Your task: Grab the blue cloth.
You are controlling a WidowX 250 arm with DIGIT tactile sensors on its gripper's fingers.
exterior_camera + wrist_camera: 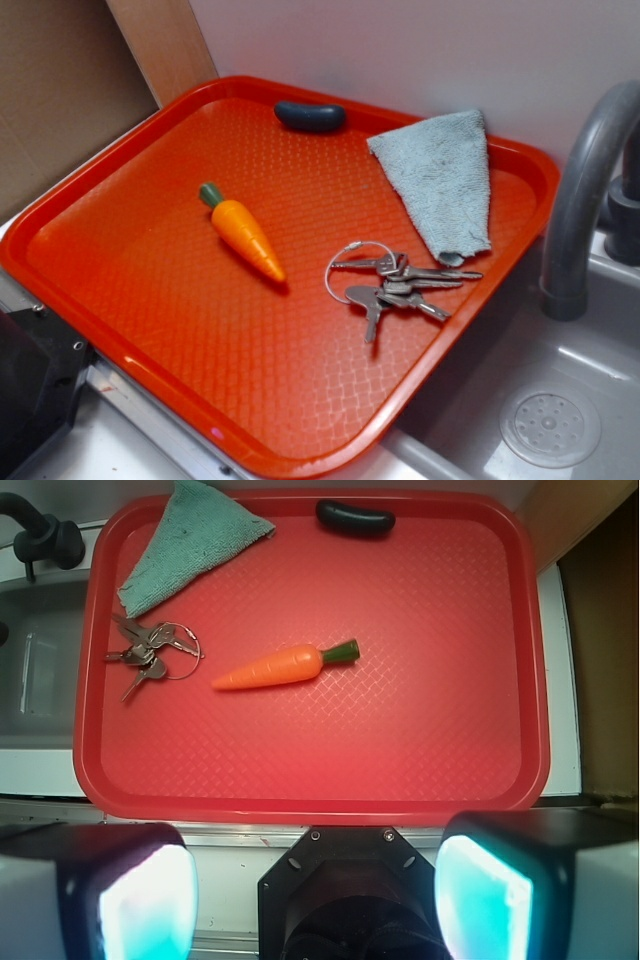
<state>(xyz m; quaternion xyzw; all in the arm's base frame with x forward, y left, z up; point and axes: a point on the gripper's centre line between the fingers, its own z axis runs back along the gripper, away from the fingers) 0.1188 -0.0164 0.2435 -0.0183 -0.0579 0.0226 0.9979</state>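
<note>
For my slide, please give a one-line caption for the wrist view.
Open hand above a red tray holding blue cloth, keys, toy carrot and dark lump.

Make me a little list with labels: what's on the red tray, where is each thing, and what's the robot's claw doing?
tray: red tray beside a grey sink
blue cloth: blue cloth flat at the tray's far corner nearest the faucet, tip meeting the keys
carrot: toy carrot lying mid-tray, apart from the rest
dark lump: dark lump at the far rim
gripper: gripper off the tray's near edge, jaws open, holding nothing
</note>
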